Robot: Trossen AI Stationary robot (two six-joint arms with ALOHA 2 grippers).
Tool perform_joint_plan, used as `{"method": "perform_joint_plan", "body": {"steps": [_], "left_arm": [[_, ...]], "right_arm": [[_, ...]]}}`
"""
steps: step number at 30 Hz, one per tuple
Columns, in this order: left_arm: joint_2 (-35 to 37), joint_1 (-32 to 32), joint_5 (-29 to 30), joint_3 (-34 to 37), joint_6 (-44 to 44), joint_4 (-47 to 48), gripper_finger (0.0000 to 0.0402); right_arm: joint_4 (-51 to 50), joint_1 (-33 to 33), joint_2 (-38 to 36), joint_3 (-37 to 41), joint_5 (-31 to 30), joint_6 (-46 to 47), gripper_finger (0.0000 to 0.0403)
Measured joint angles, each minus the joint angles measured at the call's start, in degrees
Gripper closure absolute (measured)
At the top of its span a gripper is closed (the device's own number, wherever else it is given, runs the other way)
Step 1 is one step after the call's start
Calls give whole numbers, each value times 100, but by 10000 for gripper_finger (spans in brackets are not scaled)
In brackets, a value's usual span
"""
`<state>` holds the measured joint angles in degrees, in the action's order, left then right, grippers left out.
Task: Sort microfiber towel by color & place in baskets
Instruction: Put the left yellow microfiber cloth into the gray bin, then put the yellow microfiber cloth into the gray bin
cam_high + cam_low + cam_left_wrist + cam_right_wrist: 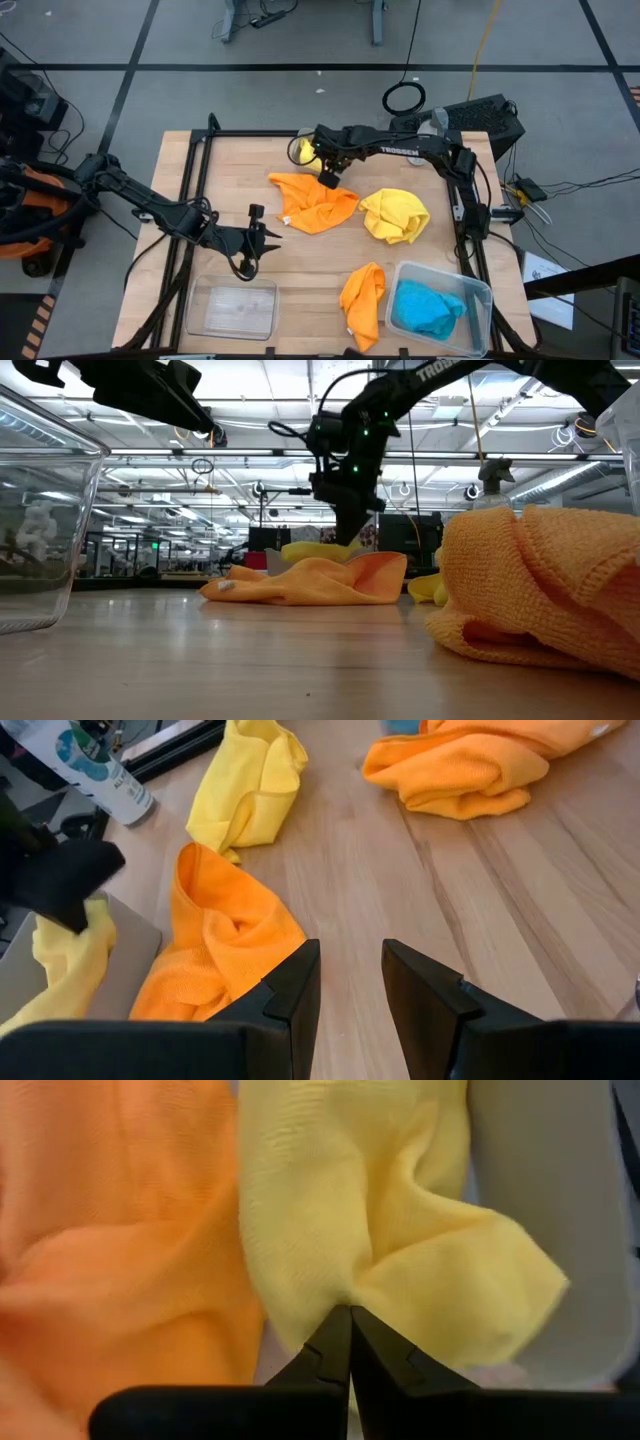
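My right gripper [328, 178] is shut on a yellow towel [300, 150] at the far side of the table, over the small greyish basket [135, 955], which the arm mostly hides from above. An orange towel [315, 203] lies beside it. A second yellow towel [395, 215] lies crumpled mid-table, and another orange towel [363, 300] lies near the front edge. Blue towel [428, 308] fills the clear basket [478, 290] at the near right. My left gripper [265, 235] hovers open over bare wood, above the clear basket [232, 308] at the near left. My right gripper pinches a gathered fold of the yellow towel [350, 1285] between its two shut fingertips, coming from above and pointing down. The cloth fans out from the pinch. In the left wrist view its lower part [60, 970] lies on the grey basket beside the orange towel.
A bottle [100, 770] stands at the far edge near a black frame rail. Black rails run along the table's left side [195, 200] and right side. Bare wood lies between my left gripper and the orange towels.
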<state>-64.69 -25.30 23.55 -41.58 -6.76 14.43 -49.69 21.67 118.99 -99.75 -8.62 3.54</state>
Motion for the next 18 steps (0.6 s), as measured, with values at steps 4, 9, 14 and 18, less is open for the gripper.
{"method": "perform_joint_plan", "body": {"steps": [4,9,14,18], "left_arm": [[-2,5,0,0,-3,-6,284],[-1,7,0,0,-200,-39,284],[0,20,0,0,-308,-72,284],[-2,25,4,0,-312,-78,284]], "right_arm": [[312,143,1,291,146,97,403],[342,269,-1,347,131,137,403],[156,201,-78,0,111,180,403],[-241,45,-146,-581,120,176,402]]}}
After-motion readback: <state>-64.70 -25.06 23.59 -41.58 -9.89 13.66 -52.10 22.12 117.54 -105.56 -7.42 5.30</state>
